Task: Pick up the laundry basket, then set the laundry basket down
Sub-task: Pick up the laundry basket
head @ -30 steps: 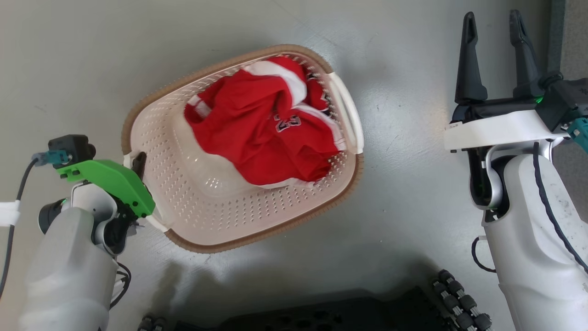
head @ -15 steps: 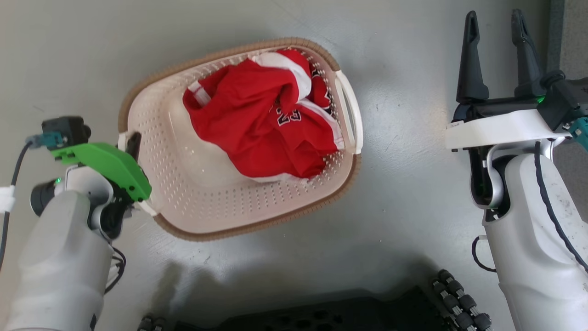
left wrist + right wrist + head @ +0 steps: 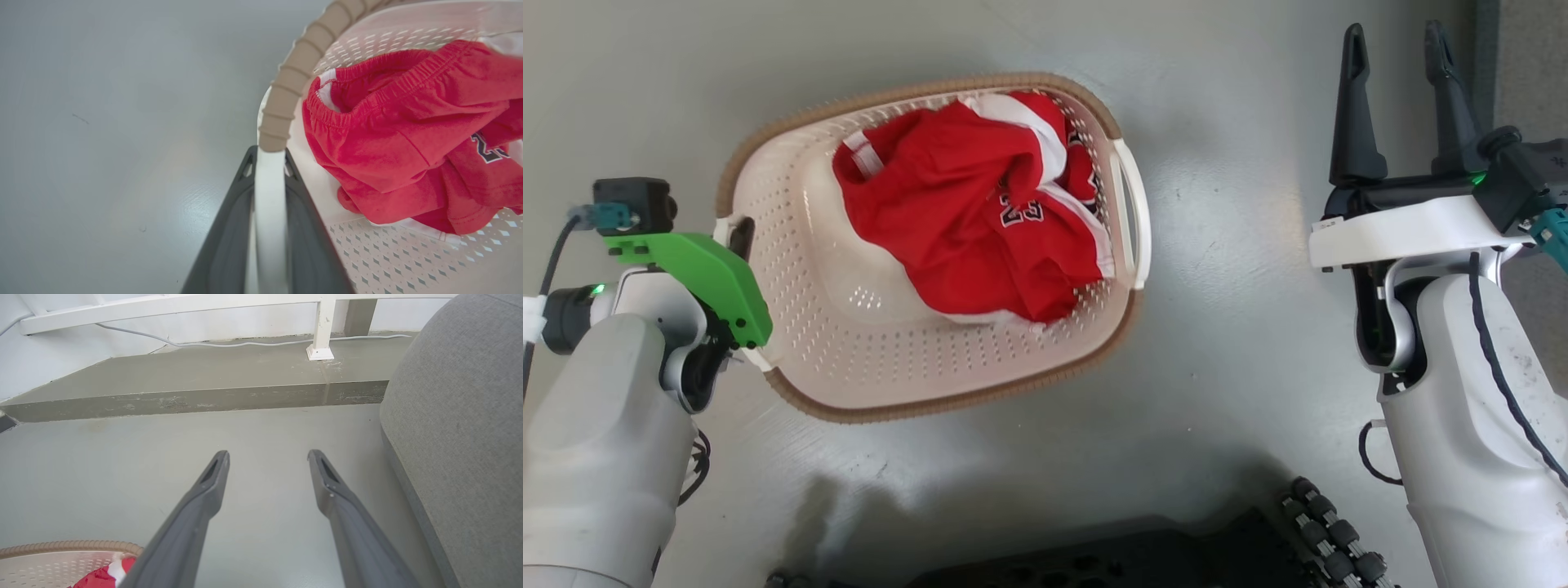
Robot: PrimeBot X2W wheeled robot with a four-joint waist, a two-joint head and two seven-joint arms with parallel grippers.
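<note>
Cream basket (image 3: 866, 347), two white handles (image 3: 1134, 214), red clothing (image 3: 947, 212)

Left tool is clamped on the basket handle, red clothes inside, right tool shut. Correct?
No: the right tool is open, fingers spread, per the right wrist view. The left tool does clamp the handle of the laundry basket, red clothes inside.

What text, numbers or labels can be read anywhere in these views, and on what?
"2", followed by a creased digit, possibly "3": a dark, white-edged number on the red garment in the laundry basket.
Nothing else here is readable.
</note>
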